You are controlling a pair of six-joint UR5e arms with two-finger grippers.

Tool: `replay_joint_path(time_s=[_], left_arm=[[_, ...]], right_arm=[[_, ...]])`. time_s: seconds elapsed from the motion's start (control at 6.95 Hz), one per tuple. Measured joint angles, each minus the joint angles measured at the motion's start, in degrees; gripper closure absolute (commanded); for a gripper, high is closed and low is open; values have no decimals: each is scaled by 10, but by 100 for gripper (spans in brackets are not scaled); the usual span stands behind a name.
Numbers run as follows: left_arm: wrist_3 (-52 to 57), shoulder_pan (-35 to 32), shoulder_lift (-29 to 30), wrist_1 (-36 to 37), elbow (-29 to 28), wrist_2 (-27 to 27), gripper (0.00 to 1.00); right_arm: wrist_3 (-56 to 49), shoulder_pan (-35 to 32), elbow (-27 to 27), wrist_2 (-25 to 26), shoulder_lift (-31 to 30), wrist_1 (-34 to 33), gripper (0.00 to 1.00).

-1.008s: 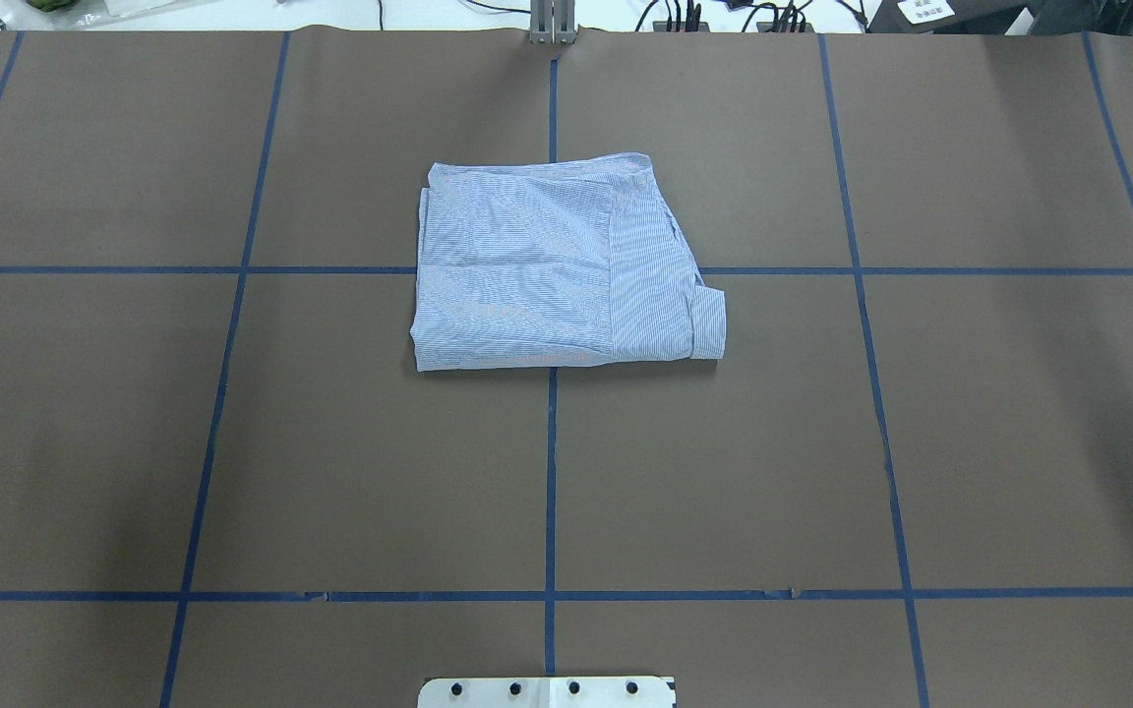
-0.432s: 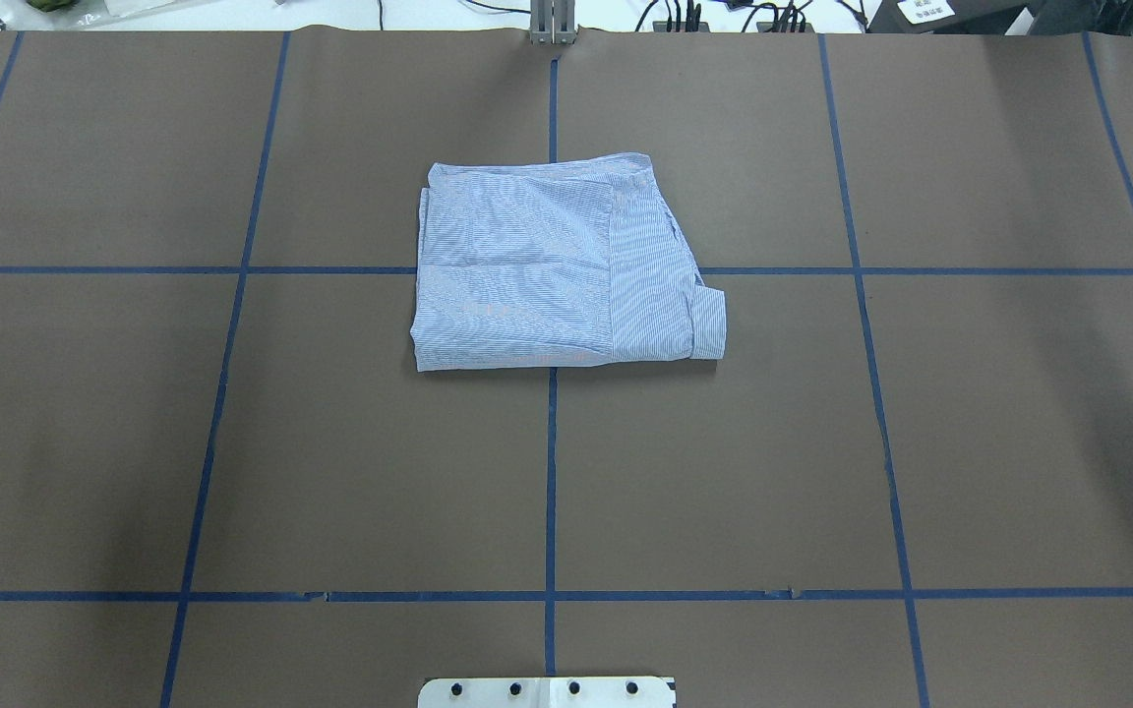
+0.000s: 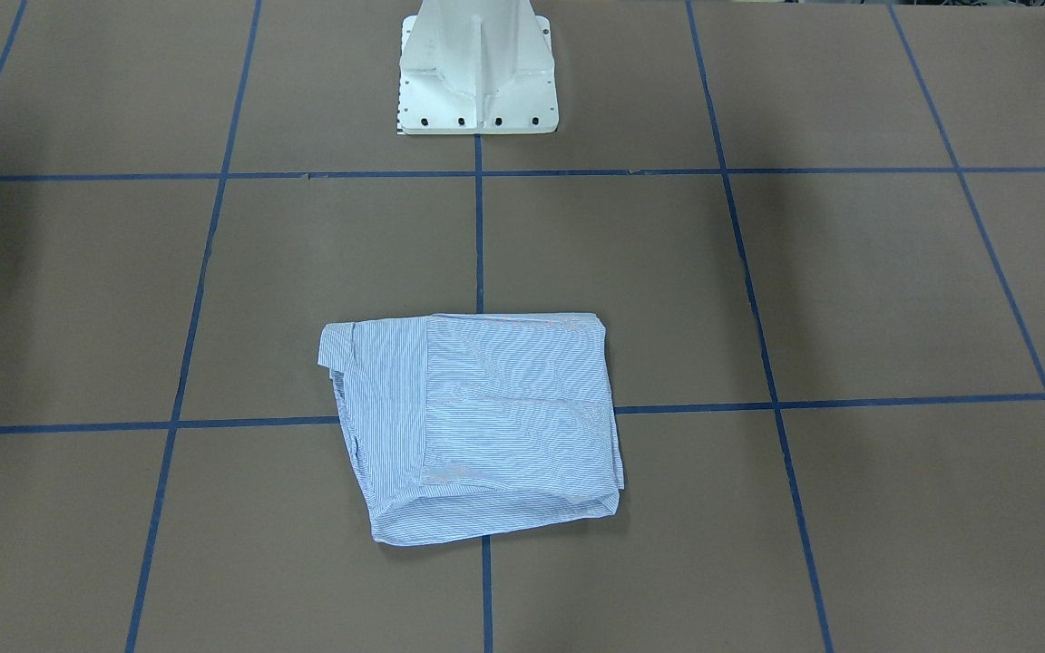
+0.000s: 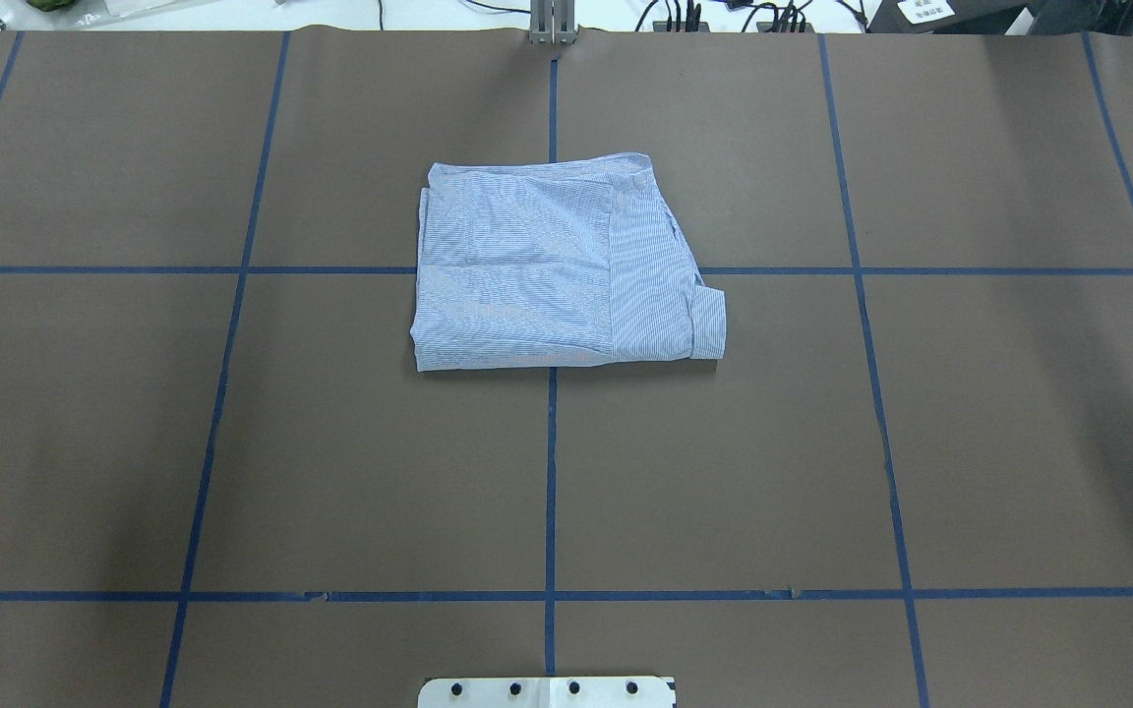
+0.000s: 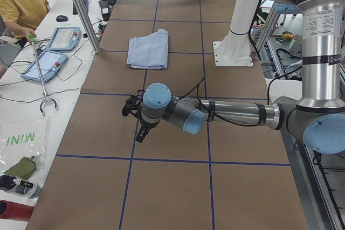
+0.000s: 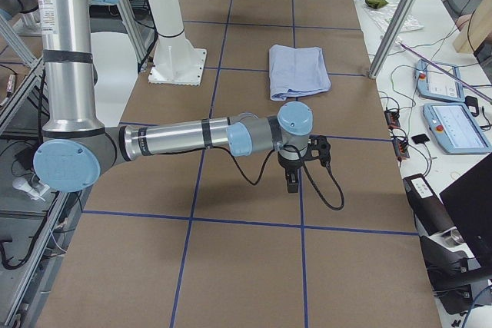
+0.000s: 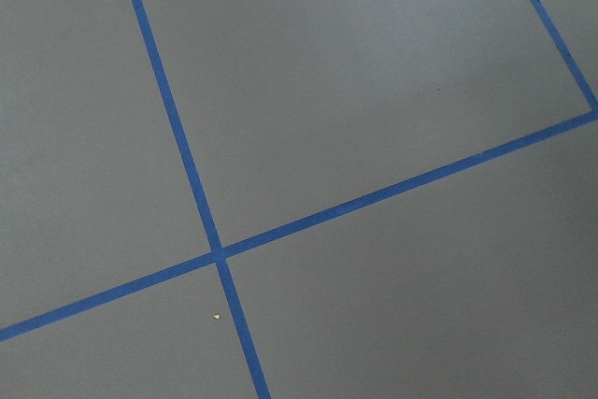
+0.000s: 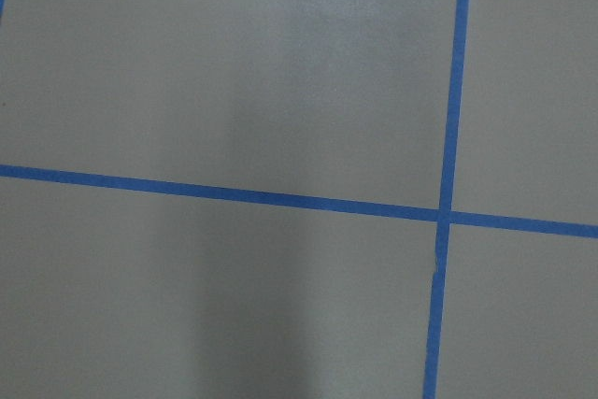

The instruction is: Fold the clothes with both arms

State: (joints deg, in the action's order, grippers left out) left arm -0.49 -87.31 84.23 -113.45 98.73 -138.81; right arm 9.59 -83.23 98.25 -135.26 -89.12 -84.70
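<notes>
Nothing has shifted on the mat (image 4: 330, 472) over the last second. The shirt (image 4: 527, 265) lies as it did, a flat, roughly square bundle across the centre tape (image 4: 550, 472), on the far side from the base (image 3: 477, 82). One cuff (image 4: 709, 324) pokes out at a corner. The left gripper (image 5: 141, 134) and right gripper (image 6: 292, 183) hang well up over bare mat, well apart from the shirt and out at either side. Nothing dangles from either, but I cannot tell from these side views how wide their jaws stand. My guess is that the folding is done and they are parked clear so the bundle lies undisturbed.
</notes>
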Motion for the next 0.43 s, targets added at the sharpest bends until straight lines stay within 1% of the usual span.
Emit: replay_joint_path(time_s=[0.43], left_arm=[[0,1,4,1,-2,3,0]], right_arm=[[-1,0,1,1,2,1,0]])
